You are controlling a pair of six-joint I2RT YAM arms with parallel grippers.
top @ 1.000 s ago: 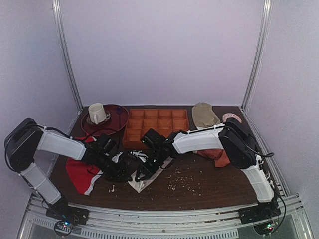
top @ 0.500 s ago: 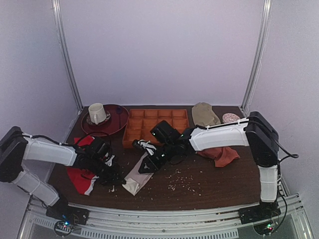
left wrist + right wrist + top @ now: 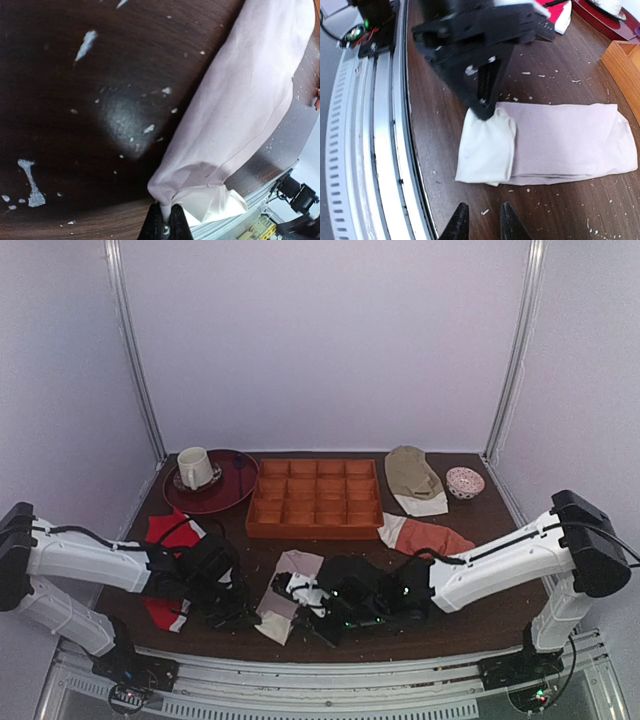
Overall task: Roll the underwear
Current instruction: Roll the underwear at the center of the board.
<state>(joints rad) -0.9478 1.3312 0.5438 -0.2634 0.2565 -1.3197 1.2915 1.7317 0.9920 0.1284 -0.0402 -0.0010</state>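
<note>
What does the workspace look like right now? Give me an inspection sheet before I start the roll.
Surface: dark wooden table, scattered with pale crumbs.
Job's things: underwear lies flat, folded into a long strip, white waistband end toward the near edge; not yet rolled.
Clutter: red garment, orange tray, cup on a dark red plate, tan cloth, small bowl, orange-rust garment.
Claws: left claw shut, tip at the waistband corner; right claw open, empty, beside that end.
Cables: black cable along the left arm, clear of the cloth.
Surroundings: pale walls, metal posts, slotted rail at the near edge.
</note>
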